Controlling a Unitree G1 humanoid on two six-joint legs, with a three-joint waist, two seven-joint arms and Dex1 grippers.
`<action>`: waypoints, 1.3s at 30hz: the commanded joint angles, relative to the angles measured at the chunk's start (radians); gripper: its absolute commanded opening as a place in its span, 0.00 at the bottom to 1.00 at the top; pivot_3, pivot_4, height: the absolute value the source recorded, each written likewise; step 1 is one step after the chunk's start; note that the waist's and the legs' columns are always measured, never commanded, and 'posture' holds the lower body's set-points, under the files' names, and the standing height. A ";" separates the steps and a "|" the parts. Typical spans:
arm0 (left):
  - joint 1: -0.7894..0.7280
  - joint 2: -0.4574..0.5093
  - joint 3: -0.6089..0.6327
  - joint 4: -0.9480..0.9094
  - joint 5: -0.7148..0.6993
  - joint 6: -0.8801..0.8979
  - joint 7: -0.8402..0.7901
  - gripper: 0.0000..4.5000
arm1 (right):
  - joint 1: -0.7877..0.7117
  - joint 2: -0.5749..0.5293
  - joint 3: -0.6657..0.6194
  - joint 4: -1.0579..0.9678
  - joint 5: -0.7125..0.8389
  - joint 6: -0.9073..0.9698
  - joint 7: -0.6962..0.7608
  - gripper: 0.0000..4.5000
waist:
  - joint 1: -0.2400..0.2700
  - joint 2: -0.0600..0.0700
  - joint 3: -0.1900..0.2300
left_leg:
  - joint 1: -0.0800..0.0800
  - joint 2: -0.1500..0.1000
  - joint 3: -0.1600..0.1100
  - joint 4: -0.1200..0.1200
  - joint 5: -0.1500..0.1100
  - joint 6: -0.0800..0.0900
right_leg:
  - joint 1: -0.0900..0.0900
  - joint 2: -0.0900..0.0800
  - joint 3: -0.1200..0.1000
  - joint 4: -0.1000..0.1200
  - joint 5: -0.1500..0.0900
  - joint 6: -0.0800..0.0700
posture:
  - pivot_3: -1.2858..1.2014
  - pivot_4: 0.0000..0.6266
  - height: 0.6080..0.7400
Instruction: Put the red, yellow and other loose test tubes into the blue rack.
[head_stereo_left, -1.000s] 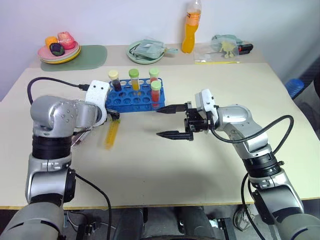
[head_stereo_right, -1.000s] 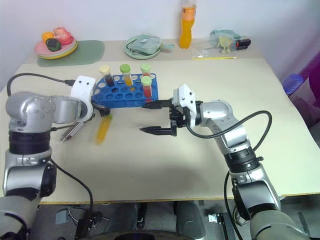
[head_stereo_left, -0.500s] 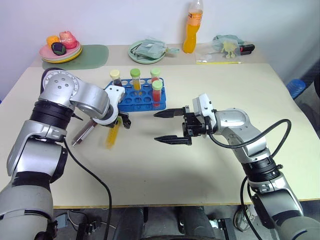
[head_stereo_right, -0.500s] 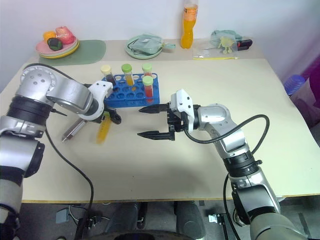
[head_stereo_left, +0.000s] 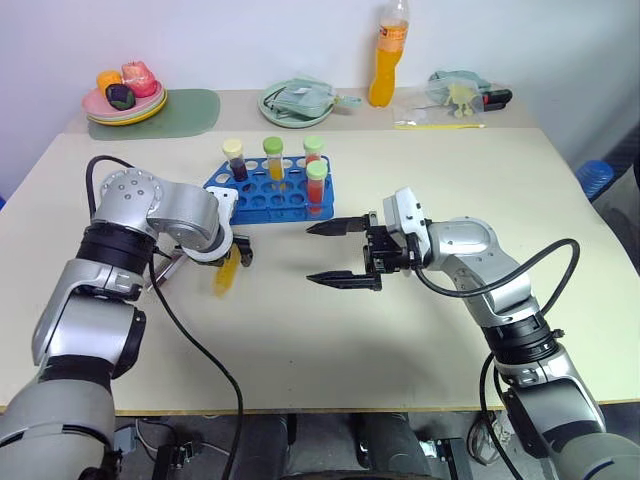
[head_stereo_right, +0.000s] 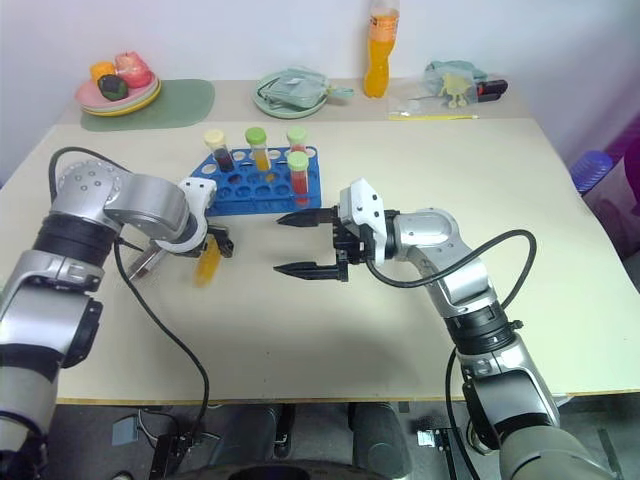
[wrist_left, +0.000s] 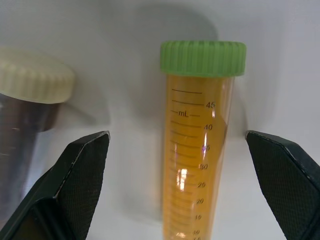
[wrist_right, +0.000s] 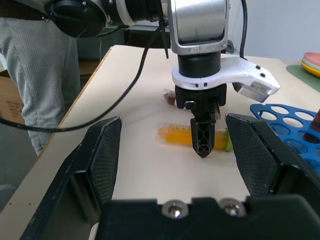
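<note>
The blue rack (head_stereo_left: 262, 196) stands at mid-table with several capped tubes upright in it. Two loose test tubes lie on the table in front of its left end. One is yellow-orange with a green cap (wrist_left: 197, 150); the other is dark with a cream cap (wrist_left: 25, 115). My left gripper (head_stereo_left: 231, 258) points down over the yellow-orange tube (head_stereo_left: 224, 274), open, a finger (wrist_left: 82, 170) on each side and clear of it. My right gripper (head_stereo_left: 312, 253) hovers open and level to the right of the rack, holding nothing, and faces the left gripper (wrist_right: 200, 135).
Along the table's back edge are a tall orange drink bottle (head_stereo_left: 381, 62), a green plate (head_stereo_left: 292, 101) with a pouch, a stack of plates with toy fruit (head_stereo_left: 124, 97) on a green mat, and a clear bag (head_stereo_left: 450, 96). A person's legs (wrist_right: 30, 75) stand beyond the front edge.
My left arm has swung round and its gripper has turned and sunk over the yellow-orange tube, still open. The right gripper has stayed where it was.
</note>
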 joint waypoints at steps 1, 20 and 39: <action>0.017 -0.018 0.079 -0.033 -0.015 -0.026 0.068 0.88 | -0.003 0.009 -0.004 -0.039 0.003 -0.024 0.000 0.82 | 0.001 0.000 0.000 | 0.000 0.000 0.000 0.000 0.000 0.000 | 0.000 0.000 0.000 0.000 0.000 0.000 | 0.52 0.24 0.92; 0.110 0.182 0.272 -0.790 0.027 -0.064 -0.230 0.22 | 0.025 0.039 -0.069 -0.028 0.021 0.080 -0.151 0.82 | -0.007 -0.001 0.000 | 0.000 0.001 0.001 -0.002 0.001 -0.001 | -0.001 0.003 0.001 0.000 0.000 0.000 | 0.52 0.24 0.92; 0.499 -0.246 0.048 -0.634 1.704 -1.466 -1.124 0.22 | 0.123 0.217 -0.104 -0.001 0.012 0.129 -0.418 0.82 | 0.003 0.001 -0.002 | 0.001 0.000 0.003 -0.002 -0.001 0.004 | 0.002 0.007 0.001 -0.002 0.000 -0.001 | 0.52 0.24 0.92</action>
